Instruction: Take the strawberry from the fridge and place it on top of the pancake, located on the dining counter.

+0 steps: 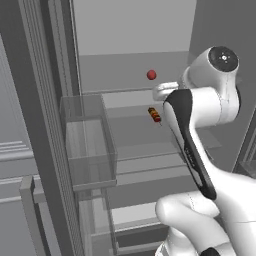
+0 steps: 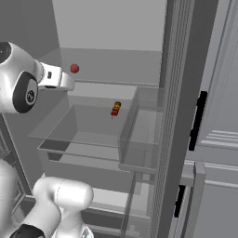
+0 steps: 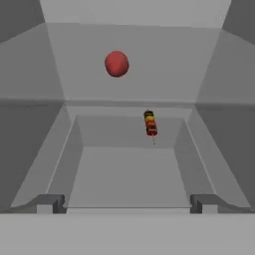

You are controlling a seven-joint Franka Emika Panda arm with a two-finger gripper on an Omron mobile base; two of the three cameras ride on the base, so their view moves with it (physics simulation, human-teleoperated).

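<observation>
Inside the fridge [image 1: 125, 30], the strawberry [image 3: 117, 63] lies ahead and above the hand [image 3: 127, 203], whose fingers stand wide, empty

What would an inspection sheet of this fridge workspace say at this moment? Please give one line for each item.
Surface: pale grey shelves inside the open fridge; the strawberry lies on an upper one.
Job's things: strawberry toward the front of its shelf, apart from the gripper; pancake and dining counter, nothing seen.
Clutter: one elongated orange-red-and-dark banded item, lower and nearer than the strawberry.
Grippers: gripper open, fingertips wide apart, empty, pointing into the fridge.
Cables: nothing seen.
Surroundings: clear door bin on the open door at the left; another clear door bin at the right; light-grey panelled cabinets with black handles beside the fridge.
</observation>
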